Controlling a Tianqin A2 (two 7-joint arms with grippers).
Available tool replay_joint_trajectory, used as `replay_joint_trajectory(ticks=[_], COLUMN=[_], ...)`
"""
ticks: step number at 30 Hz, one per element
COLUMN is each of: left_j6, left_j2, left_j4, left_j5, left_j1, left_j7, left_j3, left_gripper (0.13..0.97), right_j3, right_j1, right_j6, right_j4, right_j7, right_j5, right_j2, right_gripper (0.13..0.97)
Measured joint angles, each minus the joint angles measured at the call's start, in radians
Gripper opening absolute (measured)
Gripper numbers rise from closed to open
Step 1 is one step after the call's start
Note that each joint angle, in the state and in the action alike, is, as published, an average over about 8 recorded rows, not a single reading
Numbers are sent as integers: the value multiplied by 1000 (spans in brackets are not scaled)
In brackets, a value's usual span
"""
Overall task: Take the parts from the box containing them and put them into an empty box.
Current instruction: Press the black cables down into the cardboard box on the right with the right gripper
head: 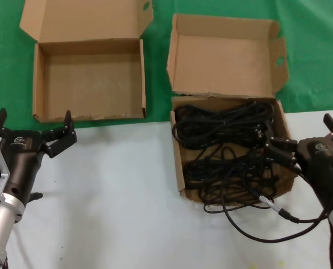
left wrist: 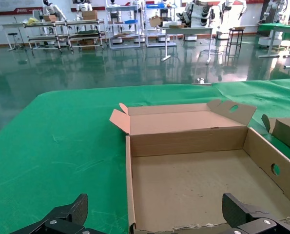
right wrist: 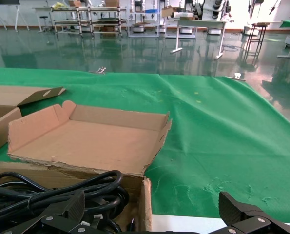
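Note:
The black cable bundles fill the squarish box at the right, its flapped lid folded back behind it. One cable end spills over the front onto the white table. The wide empty box lies at the back left, lid open. My right gripper is open and straddles the cable box's right wall; in the right wrist view one finger is over the cables, the other outside the wall. My left gripper is open and empty just before the empty box's front edge.
Green cloth covers the back of the table, and the white tabletop lies in front. The two boxes stand side by side with a narrow gap. The cable box's lid flap shows beside the empty box in the left wrist view.

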Motion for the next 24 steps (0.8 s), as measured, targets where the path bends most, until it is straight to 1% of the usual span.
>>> replay_joint_trajectory(ticks=[24], left_j6=[0], left_j2=[0], left_j4=[0], left_j5=[0], left_j1=[0], left_j7=[0], left_j3=[0], left_gripper=[966], right_j3=[0], right_j1=[0], right_j6=[0], right_j4=[0], right_j7=[0], right_j5=[0], right_j2=[0], right_gripper=[966])
